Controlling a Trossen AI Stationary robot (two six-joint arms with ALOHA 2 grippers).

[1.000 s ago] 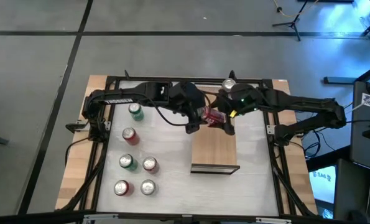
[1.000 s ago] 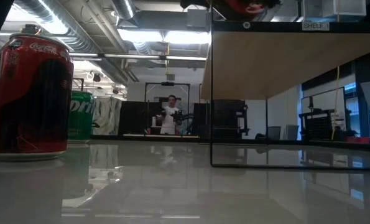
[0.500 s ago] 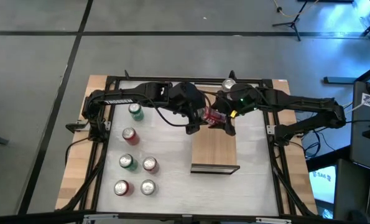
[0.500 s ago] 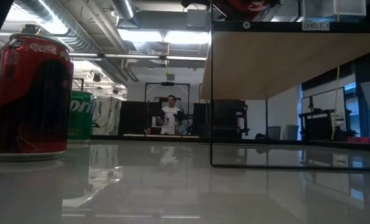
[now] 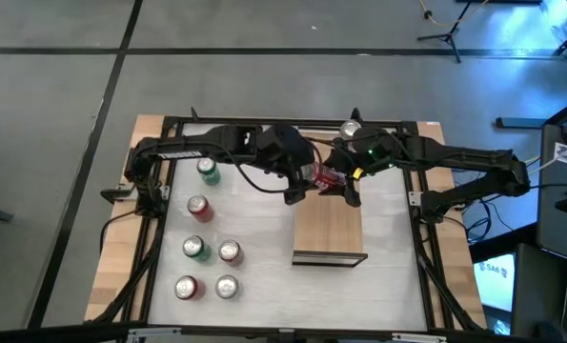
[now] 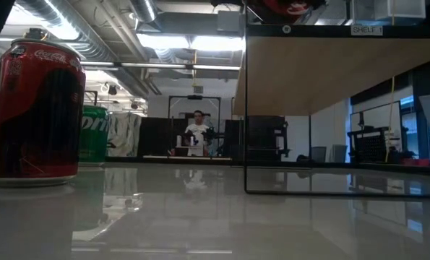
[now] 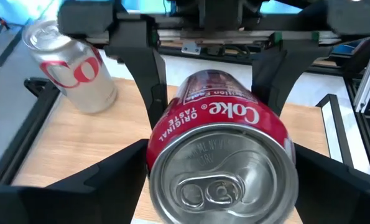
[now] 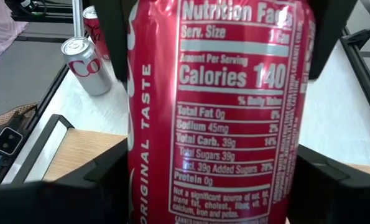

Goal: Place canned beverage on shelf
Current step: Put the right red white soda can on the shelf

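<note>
Hanging sideways above the far end of the shelf (image 5: 329,229), near the tabletop's far edge: the red Coke can (image 5: 327,175), caught between both grippers. Right gripper (image 8: 216,168) clamped on the can's sides; left gripper (image 7: 219,180) flanking the lid end, impossible to tell whether pressing or slack. Best to confirm one firm grip before freeing the other, then probably turn the can upright, lower onto bare wood well inside the edges, release only once settled.
</note>
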